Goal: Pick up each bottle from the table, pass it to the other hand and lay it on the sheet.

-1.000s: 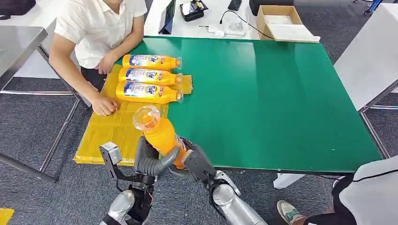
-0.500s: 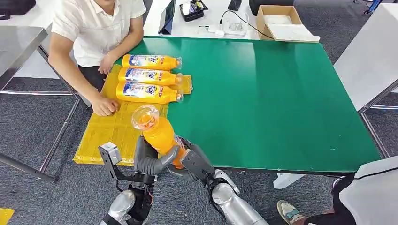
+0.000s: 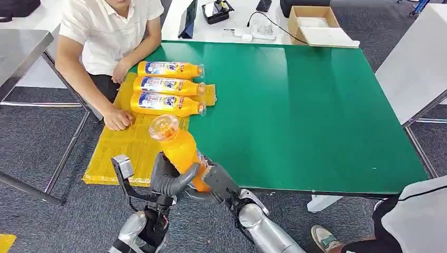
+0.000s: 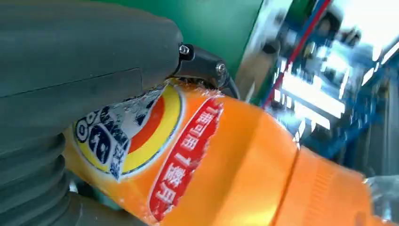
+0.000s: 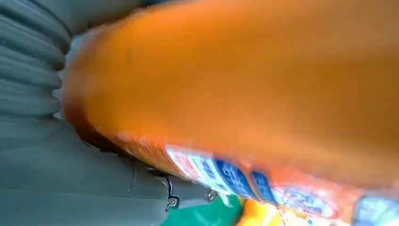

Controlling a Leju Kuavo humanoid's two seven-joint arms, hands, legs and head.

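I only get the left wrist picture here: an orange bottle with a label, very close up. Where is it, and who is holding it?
Observer: Both robot hands hold the orange bottle, the left hand and right hand, at the near edge of the green table.
Operator: Are there other bottles?
Observer: Three more bottles lie side by side on a yellow sheet.
Operator: Anyone nearby?
Observer: A person's hand rests on that sheet.
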